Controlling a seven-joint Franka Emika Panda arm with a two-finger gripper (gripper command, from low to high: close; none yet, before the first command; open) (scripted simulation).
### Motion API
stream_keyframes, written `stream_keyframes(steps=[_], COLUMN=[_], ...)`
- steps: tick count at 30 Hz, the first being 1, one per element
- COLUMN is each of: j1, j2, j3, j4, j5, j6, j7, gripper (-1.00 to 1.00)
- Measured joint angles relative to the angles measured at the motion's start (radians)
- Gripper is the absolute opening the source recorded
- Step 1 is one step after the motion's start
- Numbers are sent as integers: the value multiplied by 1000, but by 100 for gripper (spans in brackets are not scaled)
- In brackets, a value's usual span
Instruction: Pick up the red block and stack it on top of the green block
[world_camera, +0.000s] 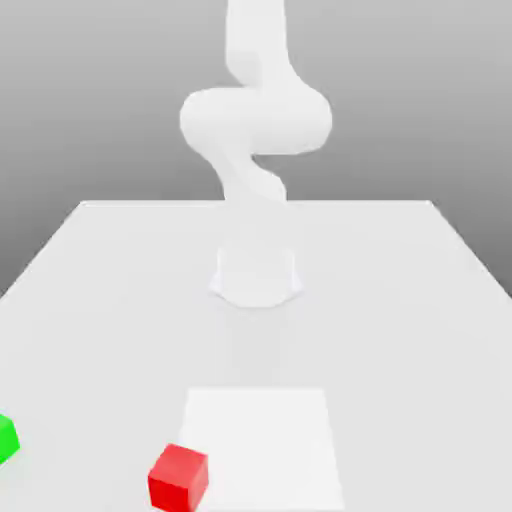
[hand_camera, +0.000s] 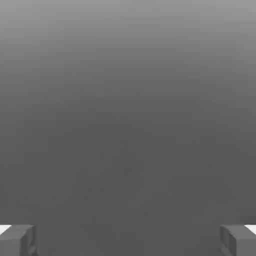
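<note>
1. Fingers (hand_camera: 17, 240): two grey pads, seen from the hand view at opposite edges of the picture, spread wide apart. Nothing lies between them; behind the gap there is plain grey ground.
2. Gripper (hand_camera: 128, 241): open and empty, touching no block.
3. Arm (world_camera: 255, 120): white, blurred in the exterior view, rising from a round base (world_camera: 256, 275) that sits on the table behind the white square. The base is well apart from both blocks.
4. Table (world_camera: 90, 300): pale grey, flat top, with its far edge meeting a grey backdrop.
5. White square (world_camera: 265, 440): a brighter patch lying flat on the table, in front of the arm's base. This serves as the landmark for the entries below.
6. Red block (world_camera: 178, 477): small bright red cube, resting on the table at the near corner of the white square on the exterior view's left, overlapping the square's edge. It stands upright on one face, turned slightly so that two side faces show.
7. Green block (world_camera: 7, 438): small bright green cube, on the table well to the exterior view's left of the white square, cut off by the picture's edge. It stands apart from the red block, not touching it.
</note>
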Motion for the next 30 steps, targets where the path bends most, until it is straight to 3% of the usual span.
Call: stream_keyframes(steps=[25, 30], j1=[-100, -114], j2=[913, 1094], j3=[-56, -42], j4=[-122, -102], j5=[30, 53], j6=[330, 467], j7=[117, 105], gripper=[0, 0])
